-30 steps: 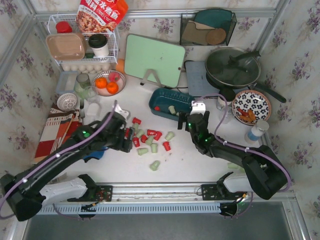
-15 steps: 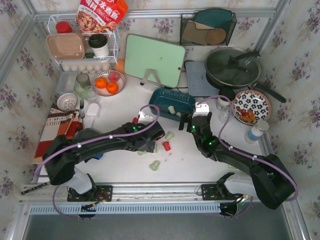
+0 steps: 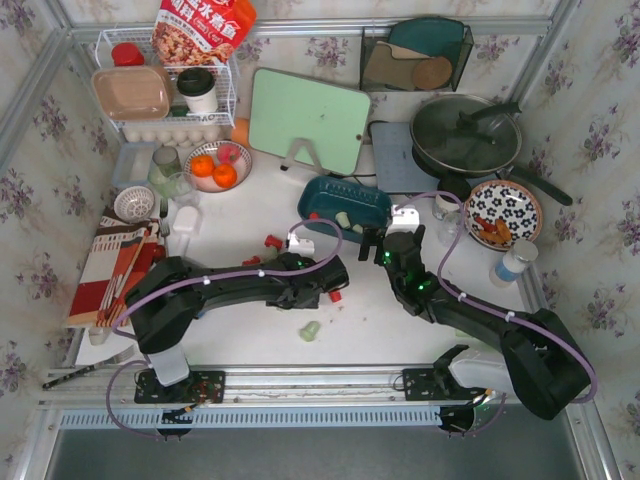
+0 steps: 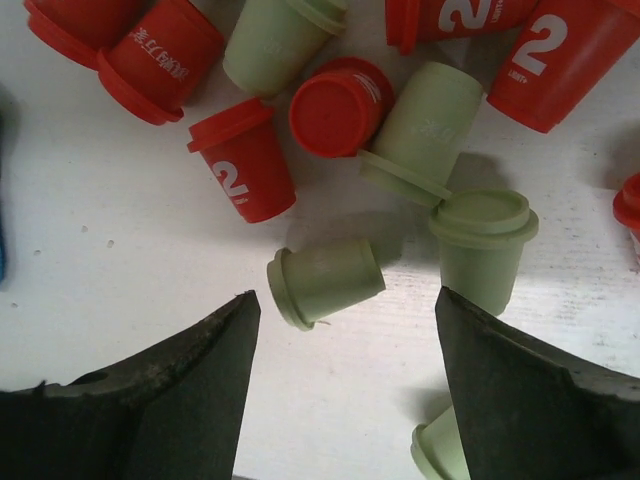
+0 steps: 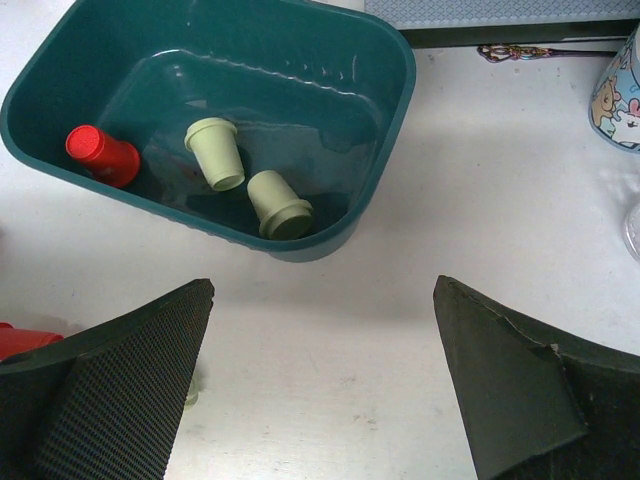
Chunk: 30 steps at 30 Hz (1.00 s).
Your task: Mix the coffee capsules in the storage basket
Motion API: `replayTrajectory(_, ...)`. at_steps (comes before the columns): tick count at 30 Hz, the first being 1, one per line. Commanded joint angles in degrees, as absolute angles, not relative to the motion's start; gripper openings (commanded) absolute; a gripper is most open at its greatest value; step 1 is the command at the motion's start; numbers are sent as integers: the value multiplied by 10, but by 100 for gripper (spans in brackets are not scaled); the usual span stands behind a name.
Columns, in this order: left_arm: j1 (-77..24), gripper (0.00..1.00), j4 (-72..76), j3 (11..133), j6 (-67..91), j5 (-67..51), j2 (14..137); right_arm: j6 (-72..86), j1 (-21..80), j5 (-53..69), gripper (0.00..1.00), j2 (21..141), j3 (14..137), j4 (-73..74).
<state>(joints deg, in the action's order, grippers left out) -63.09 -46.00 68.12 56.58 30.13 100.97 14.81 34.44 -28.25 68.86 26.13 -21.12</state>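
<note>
- The storage basket (image 3: 345, 197) stands on the white table (image 3: 390, 330), a little behind its middle and just in front of the pale green cutting board (image 3: 305, 120).
- Three coffee capsules (image 5: 215, 152) lie inside the basket. One red capsule is at the left end, and two pale green ones are close together near the middle.
- Most of the other capsules lie loose on the table in a mixed heap near the basket's front-left corner, largely under the left arm in the top view.
- The left wrist view shows red and pale green capsules in that heap, some on their sides and some standing, with several touching.
- A lone pale green capsule (image 3: 310, 330) lies apart from the heap, nearer the arm bases.
- The left gripper (image 4: 345, 305) is low over the heap with its jaws apart and holding nothing.
- A pale green capsule (image 4: 325, 282) lies on its side just ahead of the gap between the left fingertips, clear of both.
- The right gripper (image 5: 322, 300) is just in front of the basket's near wall with its jaws spread wide and nothing between them.
- Farther out are a bowl (image 3: 218, 165) of orange fruit at the left, a lidded pan (image 3: 465, 135) at the back right, and a patterned plate (image 3: 502, 212) beside the pan.
</note>
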Motion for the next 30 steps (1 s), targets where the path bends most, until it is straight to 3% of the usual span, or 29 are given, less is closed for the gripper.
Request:
replayTrajectory(1, -631, 74, -462, 689, 597, 314, 1030, 153, 345, -284, 100, 682, 262, -220)
replayTrajectory(23, -628, 63, -437, 673, 617, 317, 1067, 153, 344, -268, 100, 703, 267, -217)
replayTrajectory(27, -627, 56, -430, 673, 610, 314, 1066, 153, 344, -268, 100, 707, 269, -216)
replayTrajectory(30, -627, 46, -428, 670, 610, 316, 1058, 153, 344, -267, 100, 709, 271, -215)
